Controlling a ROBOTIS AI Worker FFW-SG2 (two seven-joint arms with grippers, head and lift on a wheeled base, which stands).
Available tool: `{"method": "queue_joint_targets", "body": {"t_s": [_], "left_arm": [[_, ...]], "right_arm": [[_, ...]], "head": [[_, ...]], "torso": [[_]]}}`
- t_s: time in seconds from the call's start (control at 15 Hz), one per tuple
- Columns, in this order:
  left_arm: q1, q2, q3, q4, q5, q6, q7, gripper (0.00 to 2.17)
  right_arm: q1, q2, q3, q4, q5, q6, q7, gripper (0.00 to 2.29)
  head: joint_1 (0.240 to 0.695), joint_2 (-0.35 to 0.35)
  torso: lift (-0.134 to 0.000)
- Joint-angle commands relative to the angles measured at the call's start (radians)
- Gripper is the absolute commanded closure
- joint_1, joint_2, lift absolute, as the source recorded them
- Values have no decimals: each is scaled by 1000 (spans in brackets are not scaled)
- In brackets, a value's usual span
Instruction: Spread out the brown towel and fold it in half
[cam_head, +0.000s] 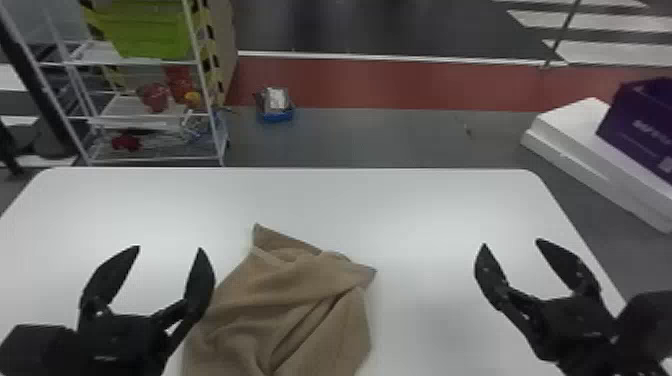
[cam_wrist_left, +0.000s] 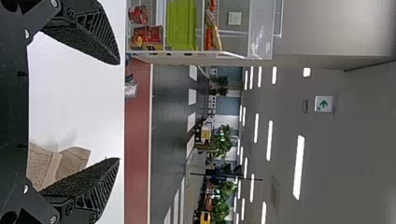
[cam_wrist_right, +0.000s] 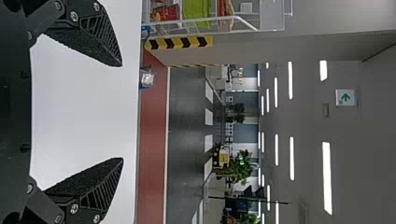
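Two grippers, left (cam_head: 170, 250) and right (cam_head: 511, 243), jaws wide, empty | brown towel (cam_head: 295, 305) rumpled on white table (cam_head: 425, 200), between them

Looks like lab/workshop hall; rack (cam_head: 180, 62) w/ green bin (cam_head: 150, 32); hazard tape (cam_wrist_right: 177, 43); ceiling lts (cam_wrist_right: 327, 177).

Head view: brown towel (cam_head: 280, 295) cut off at bottom edge; purple box (cam_head: 632, 127) cut off at right edge.
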Motion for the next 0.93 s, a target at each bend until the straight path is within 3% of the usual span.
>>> {"method": "queue_joint_targets", "body": {"t_s": [0.0, 0.87], "left_arm": [[1, 0, 0, -1, 0, 0, 1, 161], [12, 0, 0, -7, 0, 0, 1, 161]], "right_arm": [[3, 0, -5, -4, -1, 0, -1, 171], [4, 2, -9, -2, -5, -3, 3, 171]], "head": [[695, -64], [695, -69]], "torso": [[-124], [-124]]}}
